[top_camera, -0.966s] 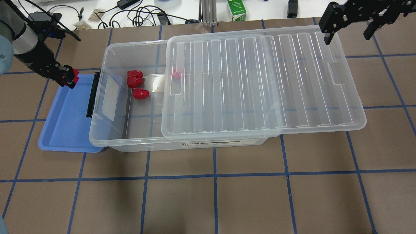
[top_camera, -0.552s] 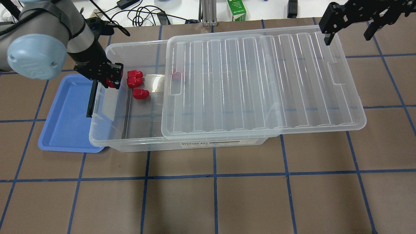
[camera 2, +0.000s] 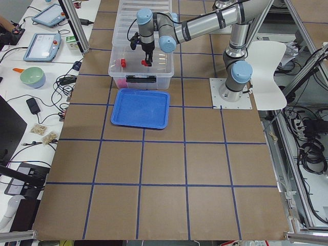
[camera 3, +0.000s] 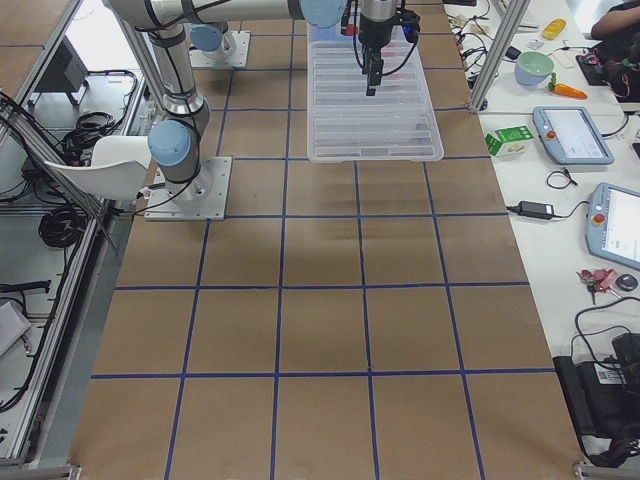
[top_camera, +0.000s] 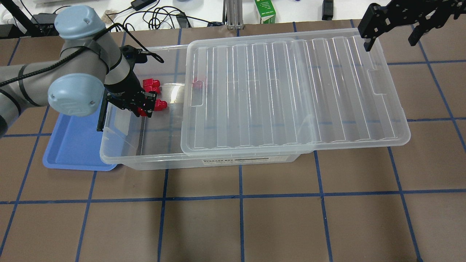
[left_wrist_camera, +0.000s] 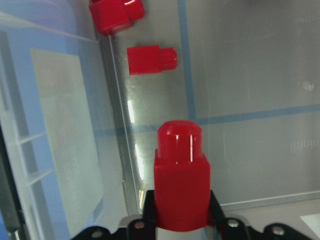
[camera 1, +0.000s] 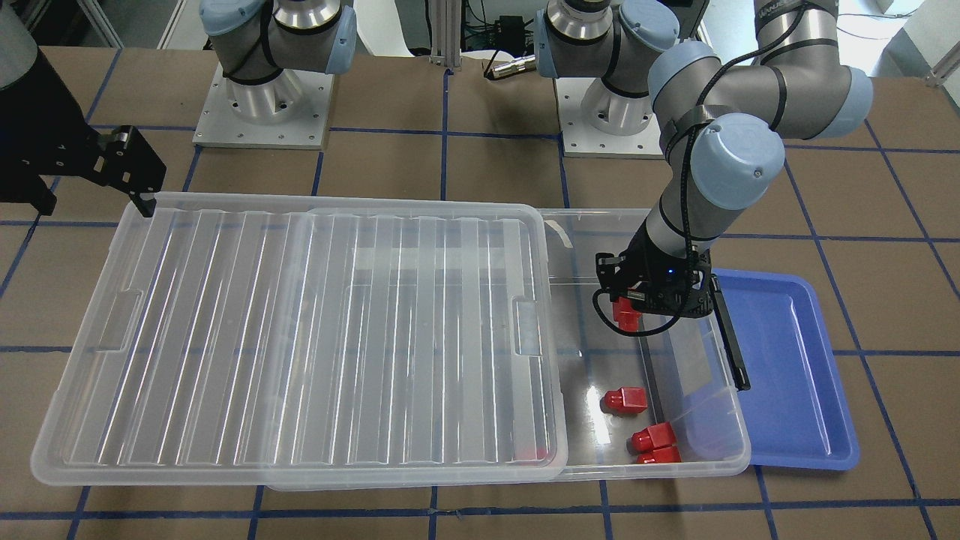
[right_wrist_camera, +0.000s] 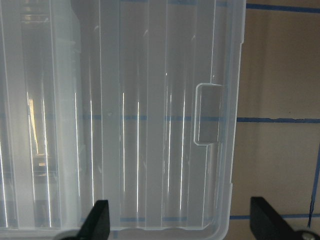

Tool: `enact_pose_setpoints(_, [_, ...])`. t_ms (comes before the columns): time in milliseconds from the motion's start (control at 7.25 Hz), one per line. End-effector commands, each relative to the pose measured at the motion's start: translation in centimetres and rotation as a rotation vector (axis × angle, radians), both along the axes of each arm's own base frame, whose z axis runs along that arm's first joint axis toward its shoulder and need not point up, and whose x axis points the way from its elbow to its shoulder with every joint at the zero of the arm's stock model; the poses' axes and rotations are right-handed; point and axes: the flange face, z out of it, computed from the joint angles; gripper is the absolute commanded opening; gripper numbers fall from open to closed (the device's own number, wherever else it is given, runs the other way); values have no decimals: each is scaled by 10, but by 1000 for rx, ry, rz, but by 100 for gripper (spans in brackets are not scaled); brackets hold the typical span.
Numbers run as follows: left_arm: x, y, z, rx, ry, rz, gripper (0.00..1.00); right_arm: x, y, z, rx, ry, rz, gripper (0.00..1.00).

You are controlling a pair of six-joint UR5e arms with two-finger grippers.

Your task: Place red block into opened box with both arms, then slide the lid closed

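Note:
My left gripper [top_camera: 144, 109] is shut on a red block [left_wrist_camera: 181, 185] and hangs over the open end of the clear box [top_camera: 218, 162], near its latch wall. In the front view the held red block [camera 1: 624, 315] sits above the box floor. Three more red blocks [top_camera: 159, 105] lie on the floor, and a further one [top_camera: 198, 83] shows under the lid. The ribbed translucent lid [top_camera: 291, 91] covers most of the box and overhangs its far end. My right gripper [top_camera: 393, 34] is open above the lid's outer edge [right_wrist_camera: 220, 150], apart from it.
A blue tray [top_camera: 72, 145] lies against the box's latch end, with the black latch bar [top_camera: 103, 109] between them. Cables, a green carton [top_camera: 265, 12] and devices lie beyond the table's far edge. Brown table [top_camera: 240, 225] with blue tape lines stretches in front.
My left arm has carried the red block rightward from over the blue tray, across the box's end wall, to above the open box floor. The right gripper and the lid have not moved.

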Motion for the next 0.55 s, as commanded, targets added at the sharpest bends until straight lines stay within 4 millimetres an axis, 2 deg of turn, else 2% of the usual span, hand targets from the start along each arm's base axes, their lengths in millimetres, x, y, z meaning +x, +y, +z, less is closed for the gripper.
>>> enact_pose_setpoints(0, [1, 9, -31, -11, 3, 9, 1, -1, 0, 0, 0, 3, -2, 100])
enact_pose_setpoints(276, [-1, 14, -65, 16, 8, 64, 1, -2, -1, -1, 2, 6, -2, 100])
enact_pose_setpoints(414, [-1, 14, -74, 12, 8, 64, 1, -2, -1, -1, 2, 5, -3, 100])
